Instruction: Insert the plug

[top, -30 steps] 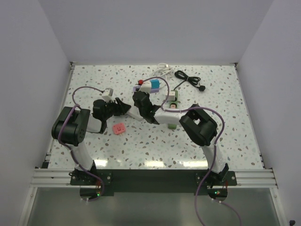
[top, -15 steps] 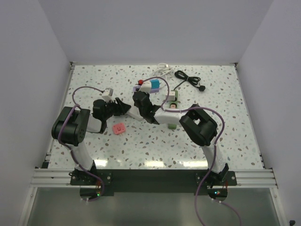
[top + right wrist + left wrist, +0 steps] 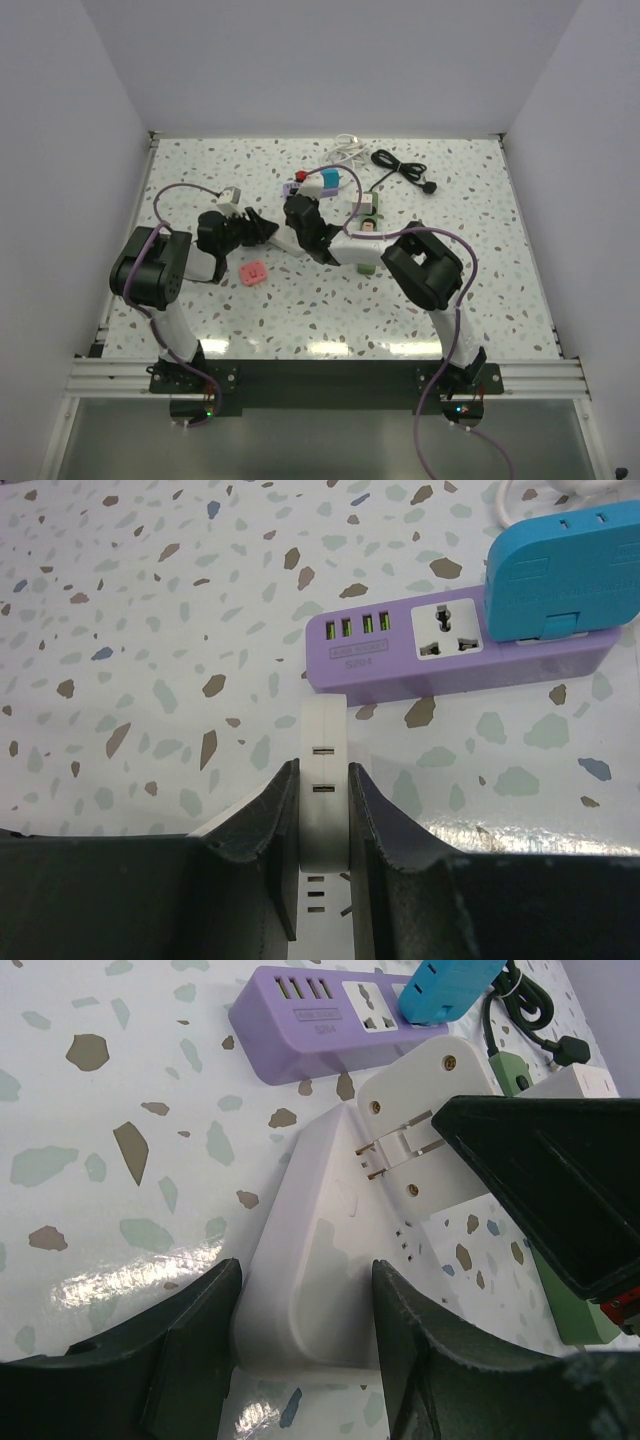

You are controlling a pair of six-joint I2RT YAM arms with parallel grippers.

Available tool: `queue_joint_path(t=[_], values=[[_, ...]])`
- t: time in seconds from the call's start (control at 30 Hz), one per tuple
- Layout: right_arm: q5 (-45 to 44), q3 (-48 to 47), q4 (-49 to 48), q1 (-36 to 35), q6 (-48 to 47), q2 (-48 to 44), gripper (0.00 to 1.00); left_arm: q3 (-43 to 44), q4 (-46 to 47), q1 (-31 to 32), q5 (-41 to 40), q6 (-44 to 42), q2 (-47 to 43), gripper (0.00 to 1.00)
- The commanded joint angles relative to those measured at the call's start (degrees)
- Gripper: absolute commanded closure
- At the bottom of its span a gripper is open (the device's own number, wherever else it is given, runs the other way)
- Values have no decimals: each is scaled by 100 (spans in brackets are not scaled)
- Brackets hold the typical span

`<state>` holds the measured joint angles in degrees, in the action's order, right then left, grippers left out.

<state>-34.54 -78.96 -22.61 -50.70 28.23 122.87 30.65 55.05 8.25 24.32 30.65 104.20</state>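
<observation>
Speckled table (image 3: 480, 280): left gripper (image 3: 305, 1335) clamps the socket block (image 3: 320, 1240), right gripper (image 3: 324, 825) pinches the charger (image 3: 324, 745); its prongs (image 3: 372, 1157) sit just short, needing alignment, then a push.

Left gripper (image 3: 305, 1295) clamps white power strip (image 3: 312, 1190); right gripper (image 3: 323, 785) pinches white plug (image 3: 323, 730).

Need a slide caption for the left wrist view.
Left gripper grips a white socket block; white plug poised with prongs at its face; purple power strip behind.

We see a purple power strip (image 3: 400, 670) with 4 USB ports carrying a blue adapter (image 3: 560, 570); a pink block (image 3: 252, 272) lies apart.
</observation>
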Motion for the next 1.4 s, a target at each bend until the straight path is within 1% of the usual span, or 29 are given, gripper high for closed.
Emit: queue_joint_path(t=[0.0, 0.23, 0.53, 0.87, 1.37], values=[[1828, 477, 1189, -485, 631, 624, 100, 151, -73, 89, 267, -464, 100, 60], [2066, 487, 1066, -502, 763, 721, 100, 160, -64, 89, 293, -473, 109, 61], [1829, 346, 1417, -625, 667, 800, 100, 169, -82, 89, 302, -473, 109, 62], [1670, 346, 2093, -705, 588, 800, 100, 187, -161, 89, 311, -499, 74, 63], [1881, 258, 2164, -775, 535, 1160, 100, 239, -381, 89, 310, -666, -49, 64]])
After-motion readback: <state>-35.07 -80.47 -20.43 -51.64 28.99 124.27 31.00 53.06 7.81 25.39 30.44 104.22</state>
